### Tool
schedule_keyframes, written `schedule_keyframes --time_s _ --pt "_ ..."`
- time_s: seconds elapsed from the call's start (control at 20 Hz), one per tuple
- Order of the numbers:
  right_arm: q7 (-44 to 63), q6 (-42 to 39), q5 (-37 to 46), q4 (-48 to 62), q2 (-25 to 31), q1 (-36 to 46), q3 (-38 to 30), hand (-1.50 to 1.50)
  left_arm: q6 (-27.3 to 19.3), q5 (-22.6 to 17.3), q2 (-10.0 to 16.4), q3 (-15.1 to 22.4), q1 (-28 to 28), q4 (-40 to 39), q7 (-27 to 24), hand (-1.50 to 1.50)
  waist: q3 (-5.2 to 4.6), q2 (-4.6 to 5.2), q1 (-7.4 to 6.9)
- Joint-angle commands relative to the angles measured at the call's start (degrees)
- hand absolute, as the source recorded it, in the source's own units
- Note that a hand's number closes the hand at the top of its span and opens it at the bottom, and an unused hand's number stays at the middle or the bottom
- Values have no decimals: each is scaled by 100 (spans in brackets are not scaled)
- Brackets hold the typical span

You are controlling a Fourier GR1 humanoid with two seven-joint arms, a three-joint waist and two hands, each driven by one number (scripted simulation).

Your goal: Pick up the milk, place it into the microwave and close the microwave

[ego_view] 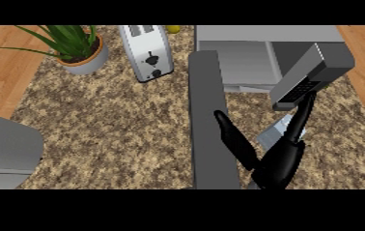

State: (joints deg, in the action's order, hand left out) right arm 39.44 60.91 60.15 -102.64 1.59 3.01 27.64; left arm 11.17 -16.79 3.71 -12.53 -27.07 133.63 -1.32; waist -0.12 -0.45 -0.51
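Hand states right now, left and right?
Left hand: not in view.
Right hand: open, fingers straight, beside the milk carton.

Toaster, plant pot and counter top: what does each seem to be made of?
The toaster looks like brushed metal: silver-grey with a soft sheen. The plant pot seems ceramic, grey with an orange rim, though plastic is possible. The counter top looks like granite: brown and beige speckles.
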Motion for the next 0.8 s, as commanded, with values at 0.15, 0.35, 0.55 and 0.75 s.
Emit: schedule_keyframes --time_s 0.15,0.35,0.55,0.75 --pt "-628 1069 -929 520 491 -589 -108 -150 399 -329 68 -390 -136 -142 -105 -150 15 41 6" --pt "-1176 1803 -1562 798 598 -823 100 -150 308 -626 162 -598 -64 156 285 -150 20 43 9" --pt "-1730 2306 -2662 1213 1115 -761 332 -150 539 -164 -132 -344 -152 -167 -145 -150 25 45 1" --pt "-2298 2456 -3368 1383 1156 -665 475 -150 476 -579 -24 -627 -205 272 263 -150 32 42 -6"
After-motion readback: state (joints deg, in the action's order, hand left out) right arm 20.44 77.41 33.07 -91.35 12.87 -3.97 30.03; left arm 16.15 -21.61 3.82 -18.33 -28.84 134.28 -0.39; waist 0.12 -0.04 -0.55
